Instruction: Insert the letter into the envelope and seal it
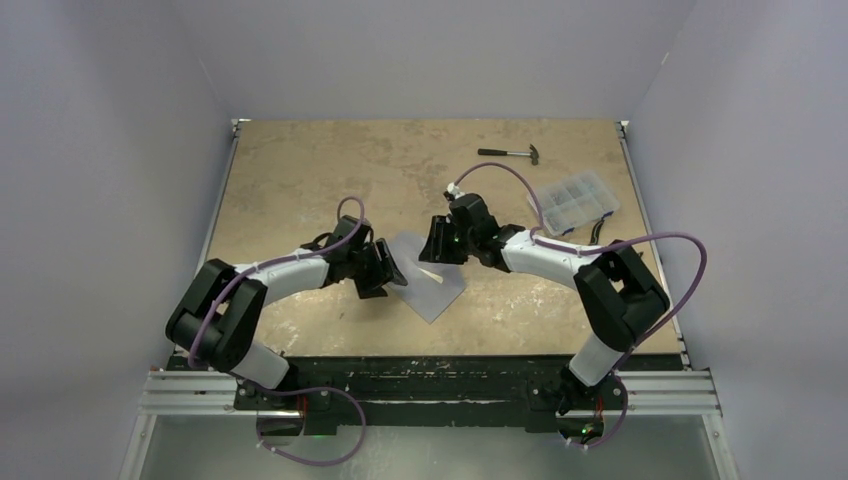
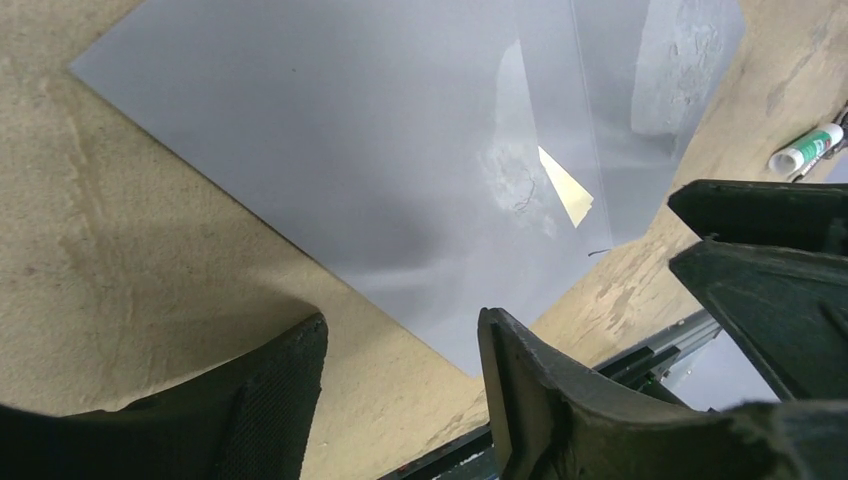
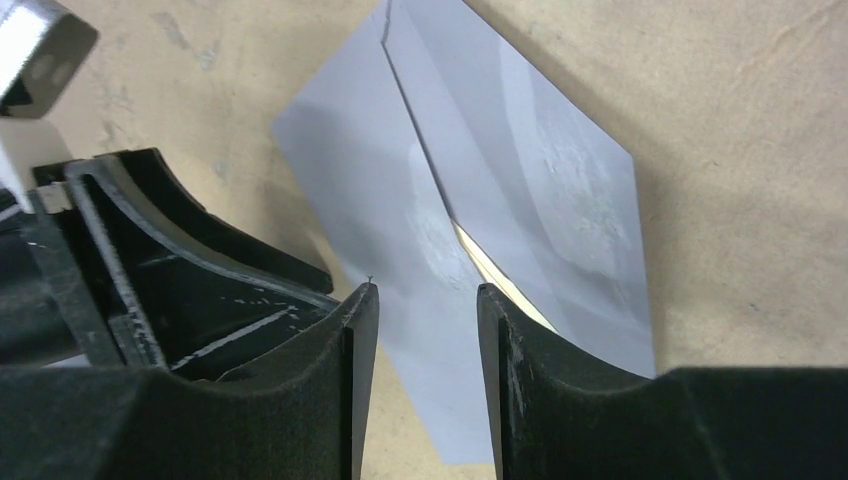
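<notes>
The envelope (image 1: pixel 441 290) is lying flat on the table (image 1: pixel 300 170), in the middle between the two arms. The letter (image 2: pixel 565 187) is sitting almost completely inside it; only a small cream corner is showing at the edge of the flap. The flap is looking folded over the body, and some shiny marks are showing beside its edge, maybe glue.

The left gripper (image 1: pixel 385 275) is hovering just beside the left side of the envelope. Its fingers are standing apart and nothing is between them. The right gripper (image 1: pixel 437 245) is hanging over the far side, near the flap, and its jaws are also apart and holding nothing.

I am judging that the sealing step is in hand, because the insertion is looking nearly done. The next move is probably calling for one gripper to hold the envelope steady while the other is pressing along the flap line. The cream corner may need pushing in first, otherwise the flap may be closing on it.
</notes>
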Robot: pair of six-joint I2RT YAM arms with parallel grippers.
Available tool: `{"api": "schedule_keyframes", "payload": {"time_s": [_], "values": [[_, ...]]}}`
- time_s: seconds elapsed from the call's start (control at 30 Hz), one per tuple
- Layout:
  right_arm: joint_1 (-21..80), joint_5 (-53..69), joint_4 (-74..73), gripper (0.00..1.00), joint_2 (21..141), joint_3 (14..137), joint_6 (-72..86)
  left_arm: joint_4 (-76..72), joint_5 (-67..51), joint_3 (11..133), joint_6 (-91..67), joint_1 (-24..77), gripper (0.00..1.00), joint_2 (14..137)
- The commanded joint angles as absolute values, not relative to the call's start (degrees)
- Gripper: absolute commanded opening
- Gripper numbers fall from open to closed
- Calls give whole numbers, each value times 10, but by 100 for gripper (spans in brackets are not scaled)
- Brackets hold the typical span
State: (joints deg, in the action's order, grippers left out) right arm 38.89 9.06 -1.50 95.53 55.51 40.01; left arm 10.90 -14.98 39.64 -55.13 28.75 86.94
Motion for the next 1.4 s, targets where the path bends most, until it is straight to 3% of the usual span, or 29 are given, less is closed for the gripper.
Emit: {"api": "schedule_keyframes", "payload": {"time_s": [0.0, 0.3, 0.6, 1.03, 1.37], "values": [[390, 68, -49, 45, 955, 554, 378, 156, -145, 363, -561, 290, 60, 902], [390, 83, -23, 44, 982, 527, 374, 118, -153, 310, -643, 293, 60, 886], [390, 82, -22, 44, 994, 523, 361, 56, -159, 279, -706, 294, 53, 908], [391, 187, -3, 44, 966, 487, 390, 16, -169, 286, -718, 294, 46, 950], [390, 187, -16, 45, 958, 509, 394, 42, -160, 293, -696, 294, 45, 951]]}}
